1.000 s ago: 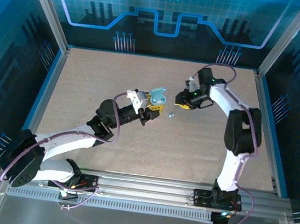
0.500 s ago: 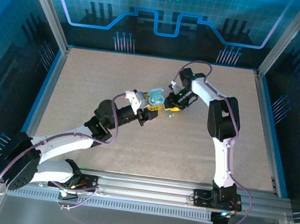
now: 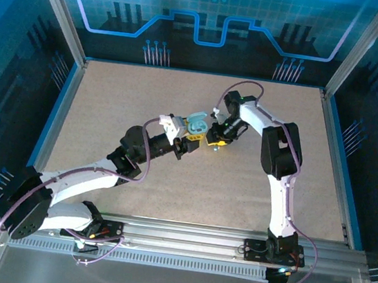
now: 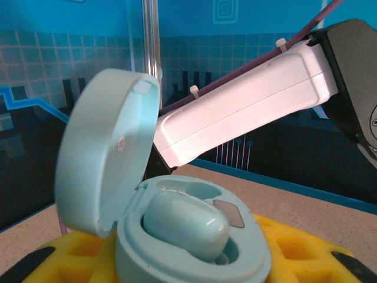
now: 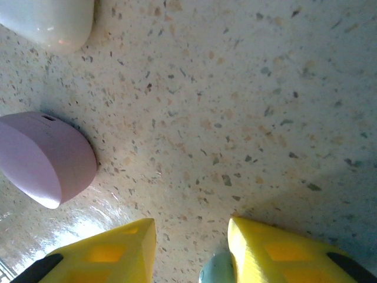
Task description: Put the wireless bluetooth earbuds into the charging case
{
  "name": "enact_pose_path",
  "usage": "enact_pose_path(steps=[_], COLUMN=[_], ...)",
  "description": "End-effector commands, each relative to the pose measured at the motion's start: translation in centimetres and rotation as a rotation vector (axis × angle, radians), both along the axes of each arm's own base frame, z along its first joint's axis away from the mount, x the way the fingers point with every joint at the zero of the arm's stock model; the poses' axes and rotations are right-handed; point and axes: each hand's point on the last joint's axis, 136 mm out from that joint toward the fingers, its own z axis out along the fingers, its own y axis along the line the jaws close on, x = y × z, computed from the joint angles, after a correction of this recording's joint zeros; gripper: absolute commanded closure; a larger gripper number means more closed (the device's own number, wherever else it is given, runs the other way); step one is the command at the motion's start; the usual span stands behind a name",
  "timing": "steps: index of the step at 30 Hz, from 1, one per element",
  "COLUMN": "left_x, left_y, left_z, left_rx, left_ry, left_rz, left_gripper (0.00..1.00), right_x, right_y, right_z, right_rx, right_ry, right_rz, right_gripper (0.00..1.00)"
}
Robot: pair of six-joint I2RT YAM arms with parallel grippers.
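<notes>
Right wrist view: a teal earbud (image 5: 214, 273) lies between the right gripper's (image 5: 191, 230) narrowly parted yellow fingers (image 5: 283, 259), close against one of them and not yet pinched. Just beyond, the left gripper (image 3: 193, 134) clamps the open charging case (image 3: 198, 122), with a seated bud (image 4: 185, 227) inside.

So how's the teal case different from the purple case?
The teal case stands open, lid up, a teal earbud seated inside; the purple case is shut. The teal case sits clamped in the left gripper; the purple case lies on the table. Both are smooth, rounded shells.
</notes>
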Motion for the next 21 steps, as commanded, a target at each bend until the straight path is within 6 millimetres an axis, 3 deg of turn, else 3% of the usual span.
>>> enact_pose_path(steps=[1,21], left_x=[0.0,0.3], left_y=[-0.5,-0.9], left_z=[0.7,0.5], left_rx=[-0.007,-0.007], left_ry=[-0.008,0.008], left_rz=[-0.012,-0.023], left_gripper=[0.70,0.70], right_x=[-2.7,-5.7], right_y=[-1.0,-1.6], right_z=[0.7,2.6], right_rx=[-0.042,-0.020], right_ry=[0.051,0.083], right_rz=[0.025,-0.009], right_gripper=[0.60,0.60])
